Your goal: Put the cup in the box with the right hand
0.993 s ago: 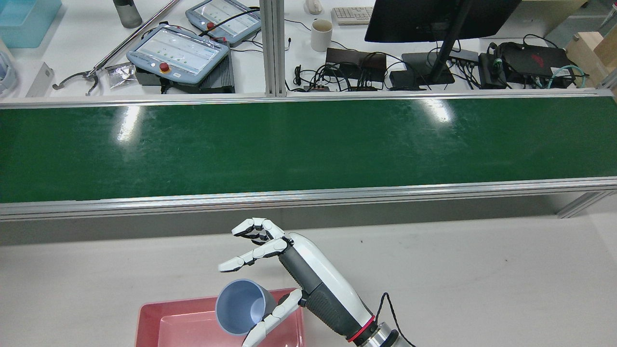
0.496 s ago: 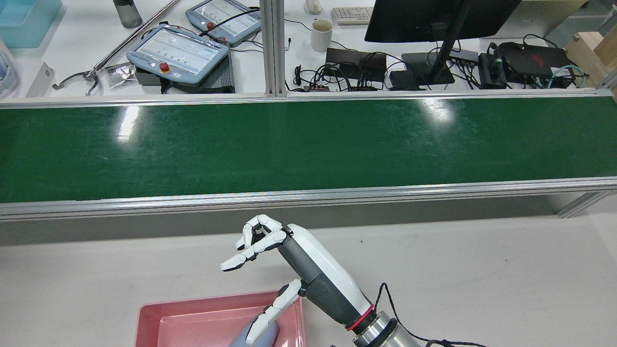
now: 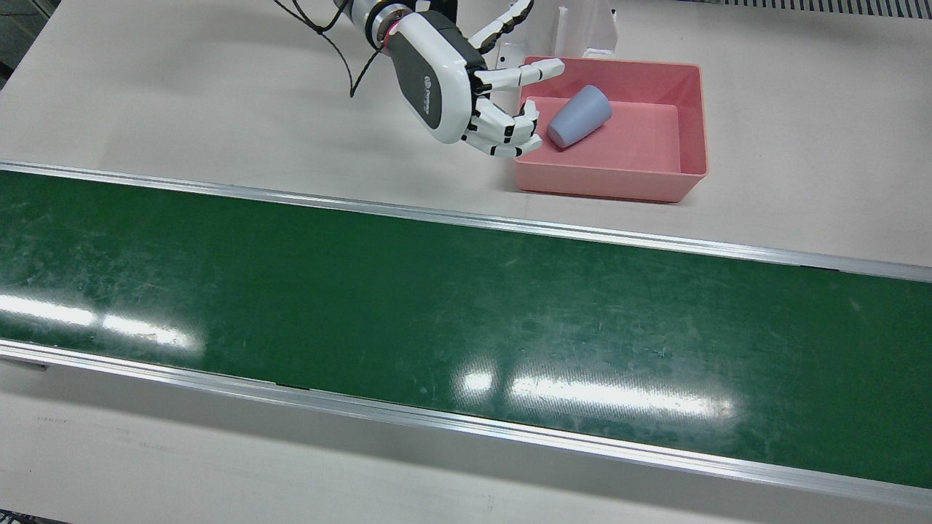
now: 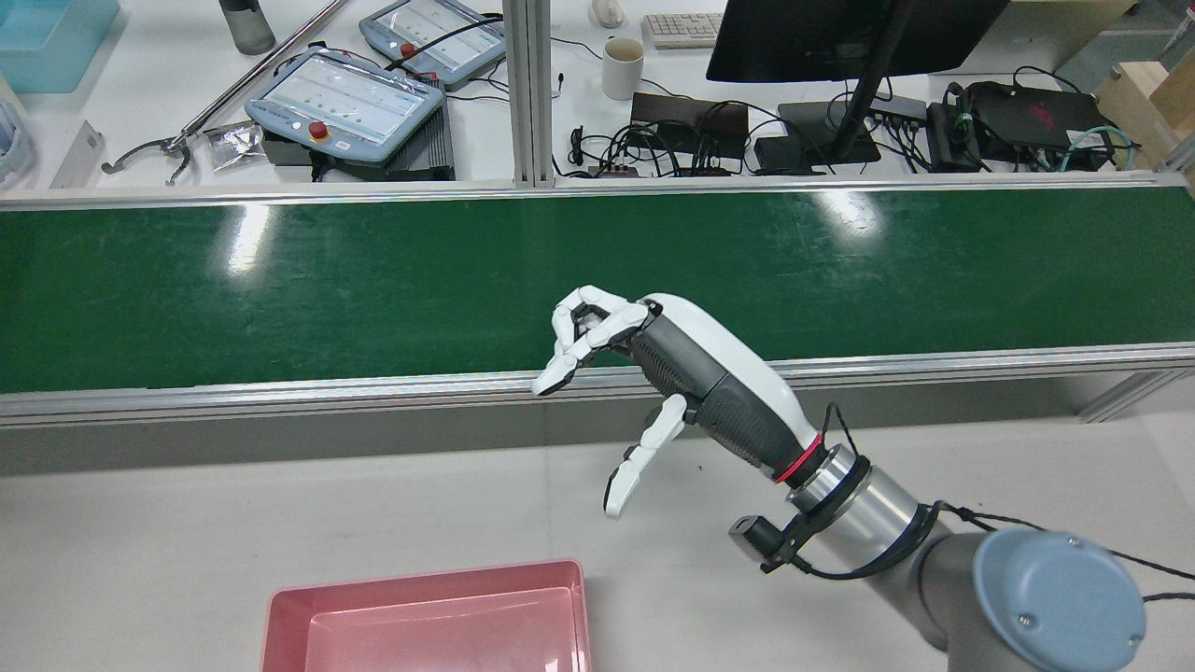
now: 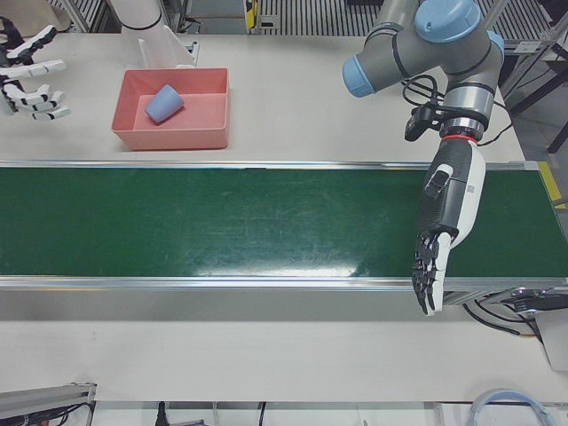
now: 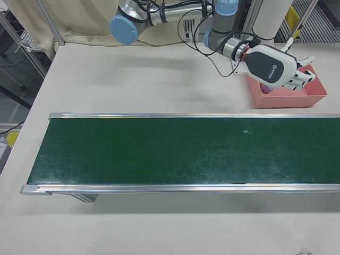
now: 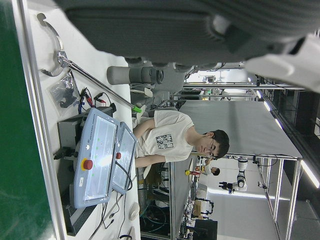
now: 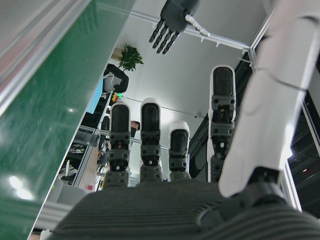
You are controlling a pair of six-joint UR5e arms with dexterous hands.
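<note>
The grey-blue cup (image 3: 579, 116) lies on its side inside the pink box (image 3: 604, 183), near the box's left wall in the front view. It also shows in the left-front view (image 5: 164, 104). My right hand (image 3: 451, 87) is open and empty, fingers spread, beside and above that same wall of the box. In the rear view the right hand (image 4: 672, 373) is raised above the table in front of the belt's edge, and the box (image 4: 420, 579) shows only its far part, with no cup visible. My left hand (image 5: 435, 248) hangs open over the belt, far from the box.
The green conveyor belt (image 3: 437, 291) with aluminium rails runs across the table between the box and the operators' side. The box stands on the white table (image 3: 218, 109) close to the arm pedestals. Desks with pendants and a monitor (image 4: 840, 37) lie beyond the belt.
A second ago the cup was at my right hand's fingers above the box. It dropped into the box, and the hand has risen and moved right, away from the box, empty.
</note>
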